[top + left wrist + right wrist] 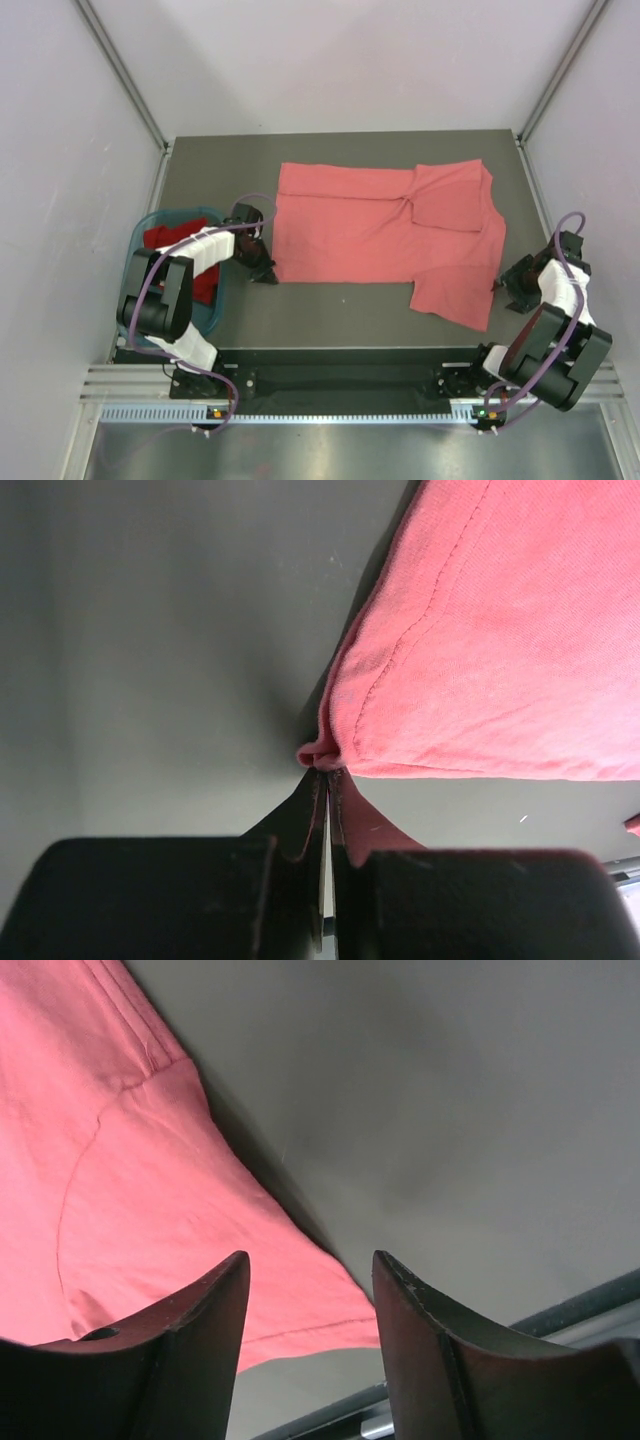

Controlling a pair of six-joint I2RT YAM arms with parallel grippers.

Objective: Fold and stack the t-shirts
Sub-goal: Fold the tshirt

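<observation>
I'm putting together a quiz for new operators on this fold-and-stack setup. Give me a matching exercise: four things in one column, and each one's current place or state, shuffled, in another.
Things:
1. pink t-shirt
2. dark red t-shirt
3. left claw
4. right claw

Places or states:
A. open, gripping nothing
B. lying in the teal basket
C. shut on a corner of the pink cloth
D. partly folded on the table

Pairs: 1-D, 2-B, 3-C, 4-A
</observation>
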